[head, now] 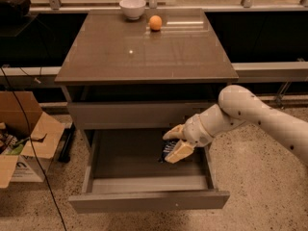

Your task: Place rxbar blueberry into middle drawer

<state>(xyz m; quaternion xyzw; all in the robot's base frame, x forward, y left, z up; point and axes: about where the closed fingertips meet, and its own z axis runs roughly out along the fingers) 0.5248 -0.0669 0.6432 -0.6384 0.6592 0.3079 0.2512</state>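
Note:
The middle drawer (144,200) is pulled out, and its grey floor shows. My gripper (173,143) reaches in from the right, over the right part of the open drawer. Its tan fingers (179,151) are shut on the rxbar blueberry (166,151), a dark bar with white lettering. The bar is partly hidden by the fingers; I cannot tell whether it touches the drawer floor.
The closed drawer front (130,114) is just above the gripper. On the cabinet top stand a white bowl (132,7) and an orange ball (155,22). An open cardboard box (24,134) and a black cable (29,143) lie on the floor at left.

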